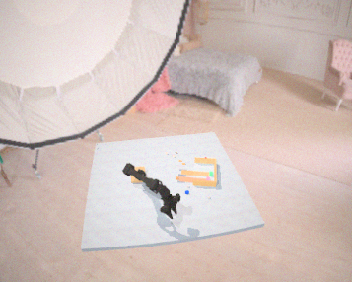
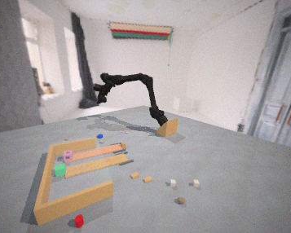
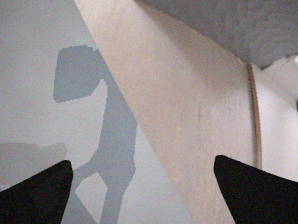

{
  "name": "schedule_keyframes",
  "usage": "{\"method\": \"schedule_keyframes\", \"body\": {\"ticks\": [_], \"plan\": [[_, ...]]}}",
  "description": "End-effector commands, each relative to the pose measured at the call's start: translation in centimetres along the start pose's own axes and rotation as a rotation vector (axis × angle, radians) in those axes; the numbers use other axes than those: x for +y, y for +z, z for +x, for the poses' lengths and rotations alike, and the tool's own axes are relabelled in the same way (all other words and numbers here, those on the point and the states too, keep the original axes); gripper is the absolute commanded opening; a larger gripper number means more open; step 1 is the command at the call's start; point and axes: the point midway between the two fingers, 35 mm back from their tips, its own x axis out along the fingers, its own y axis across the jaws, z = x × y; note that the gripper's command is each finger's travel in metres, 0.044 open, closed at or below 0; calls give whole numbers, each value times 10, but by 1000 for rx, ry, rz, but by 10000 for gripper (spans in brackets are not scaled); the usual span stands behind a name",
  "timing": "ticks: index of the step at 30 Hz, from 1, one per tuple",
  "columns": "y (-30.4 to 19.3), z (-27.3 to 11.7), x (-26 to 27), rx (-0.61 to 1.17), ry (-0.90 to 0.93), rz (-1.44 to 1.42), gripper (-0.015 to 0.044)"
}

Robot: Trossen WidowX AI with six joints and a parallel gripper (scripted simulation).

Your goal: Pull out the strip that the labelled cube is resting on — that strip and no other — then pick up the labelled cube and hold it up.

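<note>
A pink cube [image 1: 208,178] [image 2: 68,156] with darker square marks on its faces sits at the walled end of a salmon strip [image 1: 185,179] [image 2: 94,152]. A plain-looking green cube [image 1: 211,174] [image 2: 60,169] sits at the same end of a tan strip [image 1: 195,173] [image 2: 97,164]. The strips lie side by side, their outer ends towards the frame's open side. My gripper [image 1: 173,214] [image 2: 97,94] [image 3: 143,167] is open and empty, raised well above the table and away from the strips. The wrist view shows neither cube nor strip.
An orange-tan walled frame [image 1: 216,173] [image 2: 76,202] surrounds the cubes on three sides. A blue piece [image 1: 187,192] [image 2: 99,136] and a red cylinder [image 2: 79,221] lie outside it. Small tan blocks [image 2: 134,175] [image 2: 147,179], pale cubes [image 2: 173,182] [image 2: 196,183] and a brown lump [image 2: 181,200] lie beyond its open side.
</note>
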Motion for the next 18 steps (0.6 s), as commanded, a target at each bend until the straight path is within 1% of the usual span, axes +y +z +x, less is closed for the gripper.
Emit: {"method": "schedule_keyframes", "body": {"ticks": [1, 4, 9, 13, 18], "plan": [[1, 0, 1, -1, 2, 1, 400], [9, 1, 21, -16, 36, 10, 400], [40, -7, 96, -69, 157, 32, 400], [66, -27, 163, -118, 261, 42, 400], [89, -68, 244, -179, 382, 38, 400]]}}
